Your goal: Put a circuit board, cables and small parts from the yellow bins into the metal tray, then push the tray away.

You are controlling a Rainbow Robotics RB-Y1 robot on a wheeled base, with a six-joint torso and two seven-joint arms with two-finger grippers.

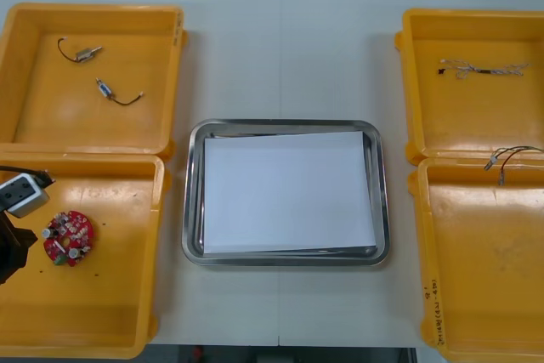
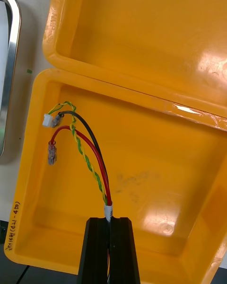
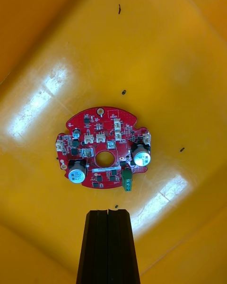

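Observation:
The round red circuit board [image 1: 68, 237] [image 3: 103, 147] lies flat in the near left yellow bin [image 1: 102, 312]. My left gripper [image 3: 108, 213] hovers just short of it, shut on nothing. My right gripper [image 2: 109, 220] is shut on a red and yellow cable [image 2: 80, 146] that also carries a black wire. Its connector ends [image 1: 497, 163] hang over the near right yellow bin [image 1: 476, 278] [image 2: 156, 170], by the corner nearest the tray. The metal tray [image 1: 194, 193] sits mid-table with a white sheet inside.
The far left bin [image 1: 34, 116] holds two small metal parts [image 1: 83, 53] [image 1: 109, 89] with short wires. A twisted cable [image 1: 480, 70] lies in the far right bin [image 1: 425, 116]. My left arm [image 1: 13, 235] stands at the near left bin's outer side.

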